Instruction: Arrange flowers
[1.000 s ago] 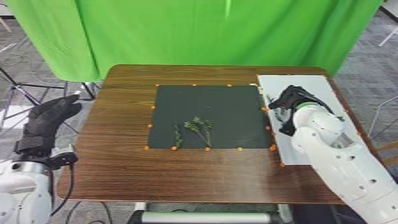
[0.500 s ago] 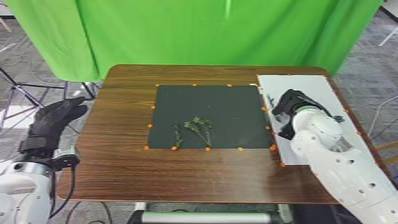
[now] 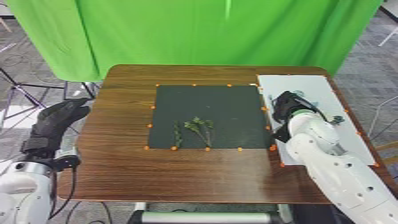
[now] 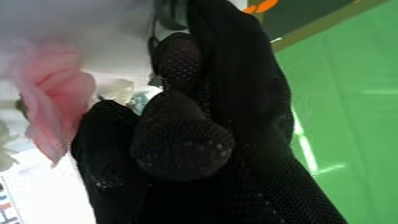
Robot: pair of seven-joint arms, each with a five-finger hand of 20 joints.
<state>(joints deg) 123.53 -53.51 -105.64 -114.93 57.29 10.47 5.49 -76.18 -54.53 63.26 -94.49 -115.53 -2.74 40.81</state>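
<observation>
The right hand [image 3: 286, 106] is curled, apparently round a greenish stem [image 4: 171, 14]; lifting could drag the pink flower [image 4: 55, 92] just beside it, through snagged petals.

Open mat [image 3: 206, 102] beyond green sprigs [image 3: 199, 123]

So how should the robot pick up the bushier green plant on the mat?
I'd pinch the bushier plant by its thin stem end, from above, closing from left and right. It lies flat, stem towards the robot, and its leaves spread out at the far end, where they might get squashed.
</observation>
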